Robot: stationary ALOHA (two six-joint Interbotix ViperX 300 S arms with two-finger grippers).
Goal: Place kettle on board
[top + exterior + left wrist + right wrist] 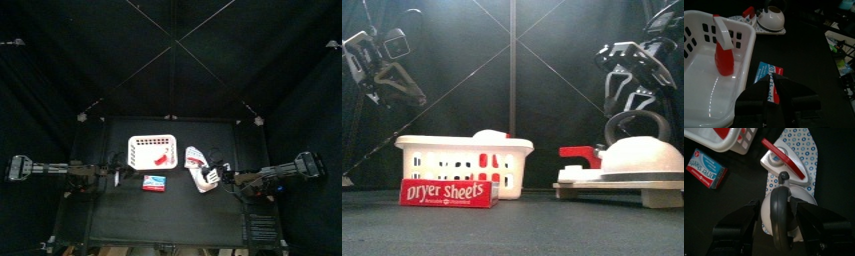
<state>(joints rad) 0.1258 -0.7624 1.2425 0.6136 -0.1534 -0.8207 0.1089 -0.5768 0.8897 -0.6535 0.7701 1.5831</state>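
Observation:
The kettle point(769, 210), silvery-white with a dark arched handle, stands on the near end of the board point(801, 148), a white slab with blue dots. It also shows in the front view point(647, 155) on the board point(616, 186), and in the top view point(207, 179). My right gripper point(776, 203) hangs just above the kettle, with its jaws open on either side of the handle and apart from it. My left gripper point(773, 89) rests at the table's left, above the small box, with its jaws shut and empty.
A red-handled iron point(784, 159) lies on the board's far part. The white latticed basket point(138, 150) stands left of the board and holds a red bottle point(723, 55). A dryer-sheets box point(449, 192) lies in front of the basket.

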